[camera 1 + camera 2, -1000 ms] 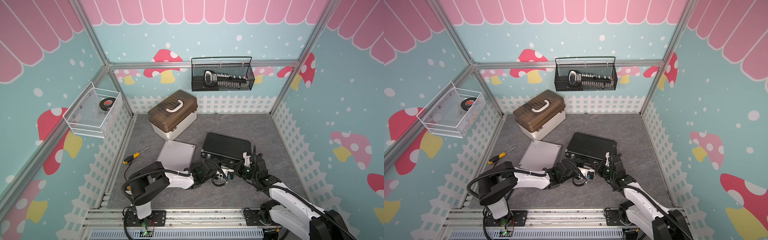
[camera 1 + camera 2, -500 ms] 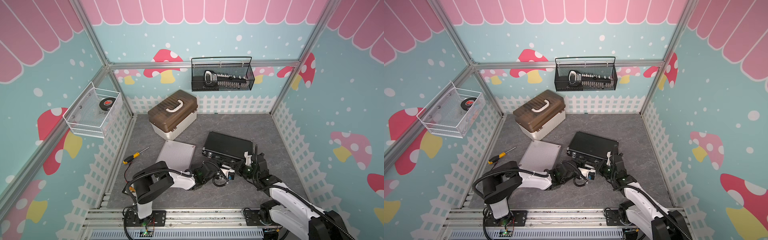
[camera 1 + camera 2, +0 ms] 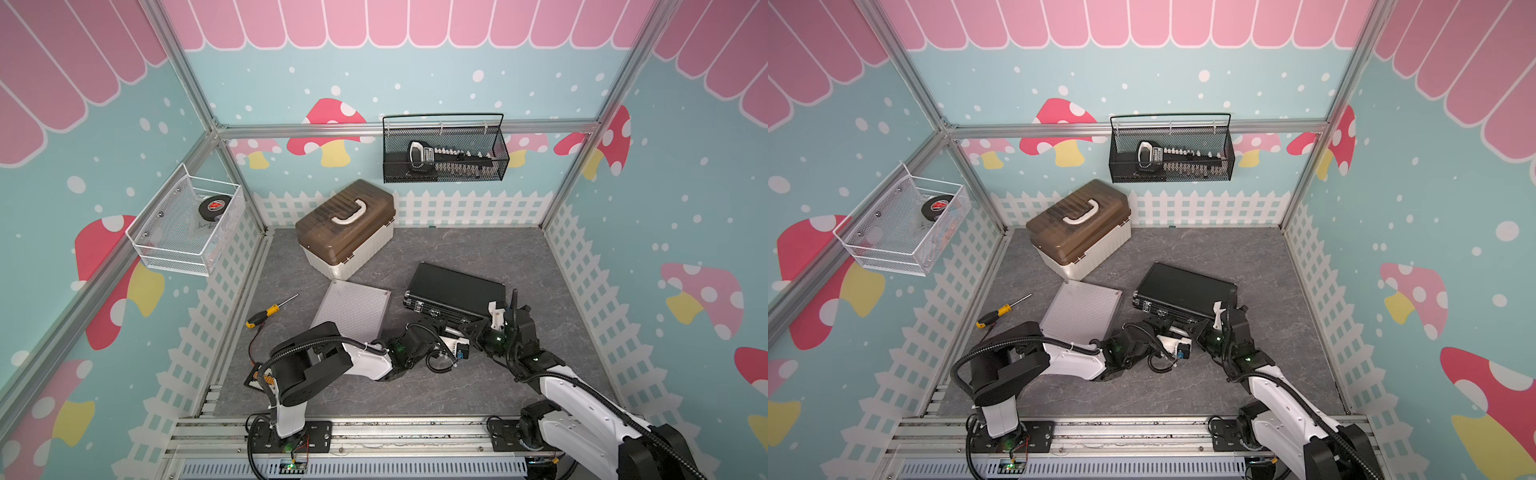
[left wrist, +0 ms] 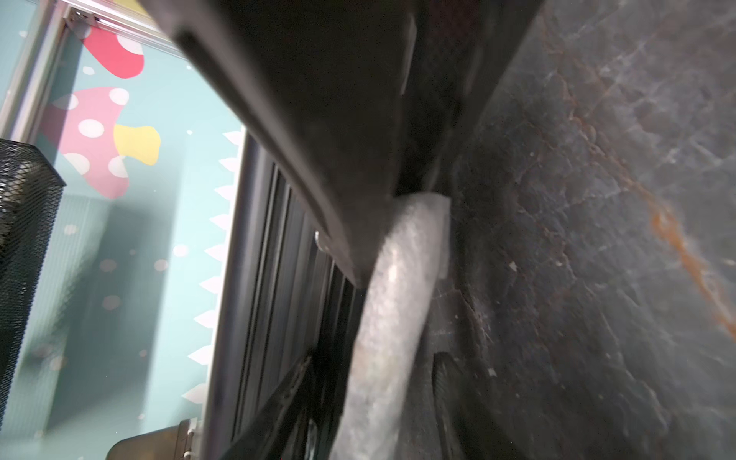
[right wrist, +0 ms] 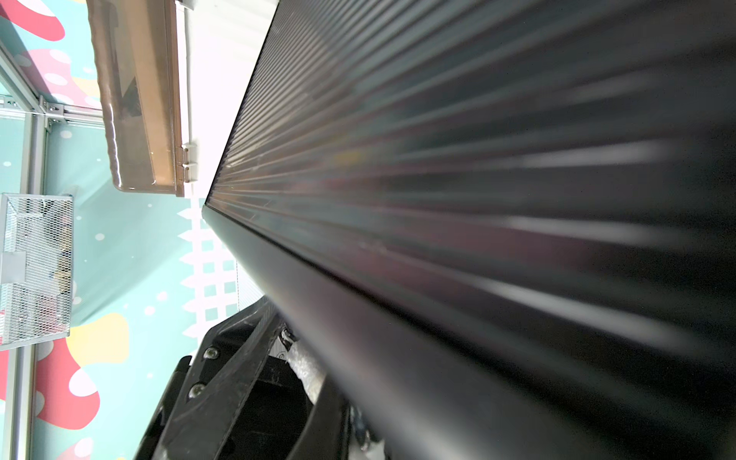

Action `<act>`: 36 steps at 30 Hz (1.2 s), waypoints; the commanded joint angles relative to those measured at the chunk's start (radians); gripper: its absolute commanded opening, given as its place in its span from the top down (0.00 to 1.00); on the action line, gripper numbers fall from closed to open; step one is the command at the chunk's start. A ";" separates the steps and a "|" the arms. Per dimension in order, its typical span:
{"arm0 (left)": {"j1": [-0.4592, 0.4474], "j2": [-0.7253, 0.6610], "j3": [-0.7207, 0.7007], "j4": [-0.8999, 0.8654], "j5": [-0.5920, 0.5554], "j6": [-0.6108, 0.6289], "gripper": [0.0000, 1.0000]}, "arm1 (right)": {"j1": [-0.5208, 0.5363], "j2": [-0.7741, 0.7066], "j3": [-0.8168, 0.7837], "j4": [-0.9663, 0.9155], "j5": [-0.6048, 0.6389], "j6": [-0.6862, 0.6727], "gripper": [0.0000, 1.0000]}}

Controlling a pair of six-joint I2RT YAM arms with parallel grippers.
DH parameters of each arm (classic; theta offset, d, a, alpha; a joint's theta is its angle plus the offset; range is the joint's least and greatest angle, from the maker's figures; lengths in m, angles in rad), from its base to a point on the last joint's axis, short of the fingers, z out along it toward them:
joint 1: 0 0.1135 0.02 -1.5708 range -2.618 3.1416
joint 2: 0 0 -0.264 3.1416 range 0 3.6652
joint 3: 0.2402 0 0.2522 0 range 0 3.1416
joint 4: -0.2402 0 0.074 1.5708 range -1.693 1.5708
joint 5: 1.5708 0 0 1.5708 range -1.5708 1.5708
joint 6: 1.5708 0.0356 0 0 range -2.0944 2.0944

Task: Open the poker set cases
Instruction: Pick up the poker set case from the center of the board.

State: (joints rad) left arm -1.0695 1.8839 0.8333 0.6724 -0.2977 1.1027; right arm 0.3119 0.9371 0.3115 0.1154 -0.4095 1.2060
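We steady the black poker case (image 3: 455,286) with clenched right fingers (image 3: 477,329), apparently so our left fingers (image 4: 394,318), grip unclear, can work its front edge.

black ribbed metal case (image 3: 455,286), silver ribbed square metal case (image 3: 352,309), cream plastic box with brown translucent lid (image 3: 347,239), grey marbled table (image 3: 457,245).

On the desk (image 3: 457,245), the smaller case (image 3: 353,309) lies just left of the larger case (image 3: 455,289). A lidded box (image 3: 345,226) stands behind them, and a screwdriver (image 3: 268,311) lies left of the smaller case. A wire basket (image 3: 444,176) on the back wall holds a tool (image 3: 440,156), and a mesh tray (image 3: 174,249) on the left wall holds a tape roll (image 3: 214,205).
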 commanded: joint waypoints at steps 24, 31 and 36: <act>0.004 -0.156 0.228 -0.499 0.064 -0.179 1.00 | -0.084 -0.067 0.268 -0.440 -0.014 -0.327 0.55; 0.038 -0.191 0.348 -0.756 0.186 -0.275 1.00 | -0.085 -0.067 0.498 -0.737 0.143 -0.609 0.53; 0.064 -0.206 0.403 -0.849 0.268 -0.296 1.00 | -0.085 -0.097 0.572 -0.802 0.287 -0.870 0.49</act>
State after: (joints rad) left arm -1.0222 1.7535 1.1801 -0.1524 -0.1120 0.8875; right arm 0.2333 0.8673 0.8639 -0.5743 -0.2382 0.5598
